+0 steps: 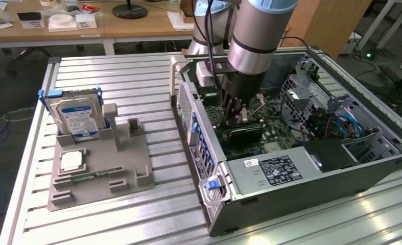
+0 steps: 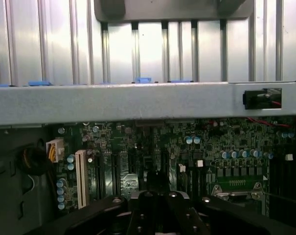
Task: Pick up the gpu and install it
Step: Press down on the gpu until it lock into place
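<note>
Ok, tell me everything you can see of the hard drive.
The hard drive is a thick silver metal block with a blue-and-white label on its face and blue rails on both sides. It stands upright on one short end, slotted into a far corner of the grey holder, on the slatted table to the exterior view's left of the case. Only the holder touches it.

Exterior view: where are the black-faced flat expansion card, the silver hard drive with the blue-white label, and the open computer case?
Black-faced flat expansion card [image 1: 245, 133], exterior view, on its dark top face.
Silver hard drive with blue-white label [image 1: 76, 117], exterior view, on the label.
Open computer case [image 1: 364, 176], exterior view, on its dark front wall.
</note>
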`<state>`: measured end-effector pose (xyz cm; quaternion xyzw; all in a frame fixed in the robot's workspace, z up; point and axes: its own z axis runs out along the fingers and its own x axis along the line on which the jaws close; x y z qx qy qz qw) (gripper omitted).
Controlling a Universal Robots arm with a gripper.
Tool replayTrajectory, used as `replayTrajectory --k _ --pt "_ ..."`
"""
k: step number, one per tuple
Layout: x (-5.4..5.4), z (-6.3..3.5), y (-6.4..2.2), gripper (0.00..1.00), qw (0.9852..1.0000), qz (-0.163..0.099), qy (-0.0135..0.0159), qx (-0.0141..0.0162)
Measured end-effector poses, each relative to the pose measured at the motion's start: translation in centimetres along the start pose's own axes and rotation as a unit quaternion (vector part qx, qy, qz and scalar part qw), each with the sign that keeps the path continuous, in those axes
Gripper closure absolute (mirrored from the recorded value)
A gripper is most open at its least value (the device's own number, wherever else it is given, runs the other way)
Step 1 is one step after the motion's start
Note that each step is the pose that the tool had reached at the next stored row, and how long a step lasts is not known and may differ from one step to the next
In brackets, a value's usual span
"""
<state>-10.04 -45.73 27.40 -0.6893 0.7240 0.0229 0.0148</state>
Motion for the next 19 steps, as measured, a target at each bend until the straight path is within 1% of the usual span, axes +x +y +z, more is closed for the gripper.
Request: replayTrajectory --k 3,8,19 --pt "0.0 -0.02 -0.31 0.89 1.0 0.0 0.0001 -0.0001" --pt "-0.1 -0.02 -1.08 0.89 1.0 0.0 0.0001 -0.0001" --pt "-0.1 -0.02 -1.31 0.89 1.0 0.0 0.0001 0.0"
